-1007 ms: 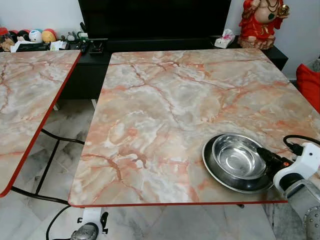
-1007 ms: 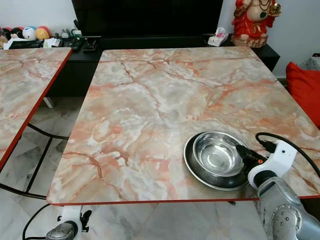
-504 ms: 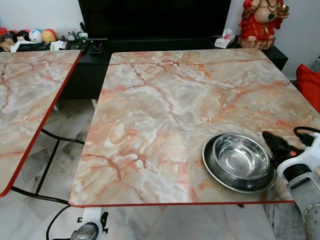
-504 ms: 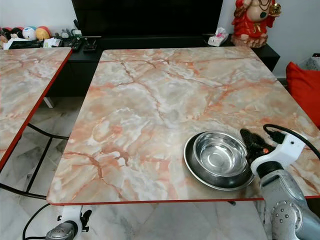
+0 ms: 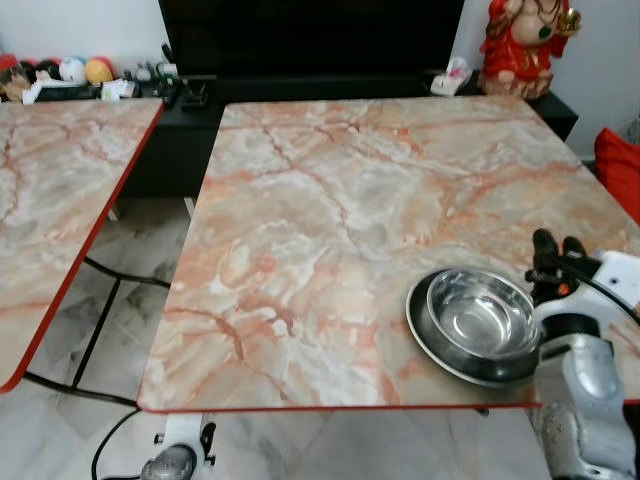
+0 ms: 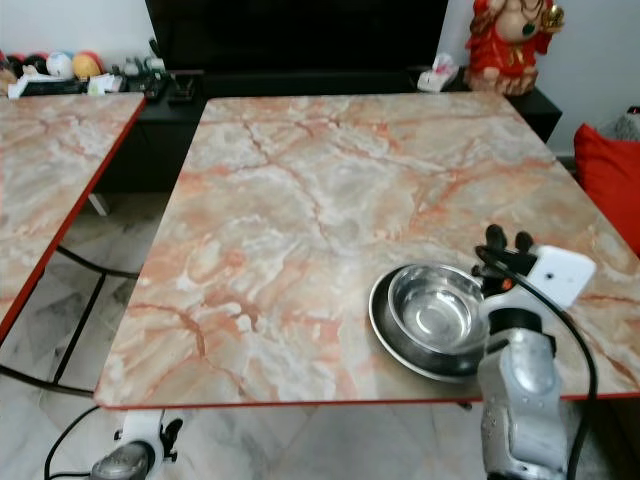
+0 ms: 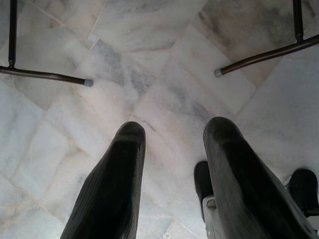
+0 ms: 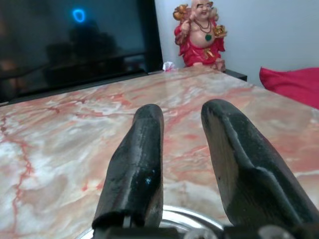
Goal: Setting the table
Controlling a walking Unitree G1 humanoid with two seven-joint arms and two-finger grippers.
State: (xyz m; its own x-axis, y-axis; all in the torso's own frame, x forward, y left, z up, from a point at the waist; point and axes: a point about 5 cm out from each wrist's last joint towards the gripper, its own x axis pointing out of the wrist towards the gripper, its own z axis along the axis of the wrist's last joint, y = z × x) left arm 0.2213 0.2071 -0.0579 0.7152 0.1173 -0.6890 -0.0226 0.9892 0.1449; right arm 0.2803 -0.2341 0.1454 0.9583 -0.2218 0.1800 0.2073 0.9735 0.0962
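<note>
In the left eye view you see a marble-patterned desk (image 5: 330, 200) with a red edge across the middle of the frame. At lower right, a steel bowl (image 5: 481, 315) sits inside a wider steel plate (image 5: 430, 335), both near the desk's near edge. Your right tool (image 5: 558, 250) stands just beside the bowl's right rim, fingers pointing up and slightly apart, holding nothing. A second marble desk (image 5: 50, 200) fills the left side, and a red figurine (image 5: 525, 45) stands at upper right on a dark cabinet (image 5: 180, 150).

The right eye view shows the same layout, with the right tool (image 6: 508, 240) just to the right of the bowl (image 6: 432, 308), and a red cushion (image 6: 608, 175) at the right edge.

In the left wrist view, your left tool (image 7: 172, 134) hangs over a pale marble tile floor (image 7: 149, 59), its two black fingers (image 7: 119, 179) apart and empty. Dark metal desk legs (image 7: 259, 55) cross the upper corners.

In the right wrist view, the right tool's two fingers (image 8: 139, 164) are apart with nothing between them, pointing across the desk toward the figurine (image 8: 199, 35) at upper centre. The bowl's shiny rim (image 8: 179, 216) shows at the bottom of the frame, just below the fingers.
</note>
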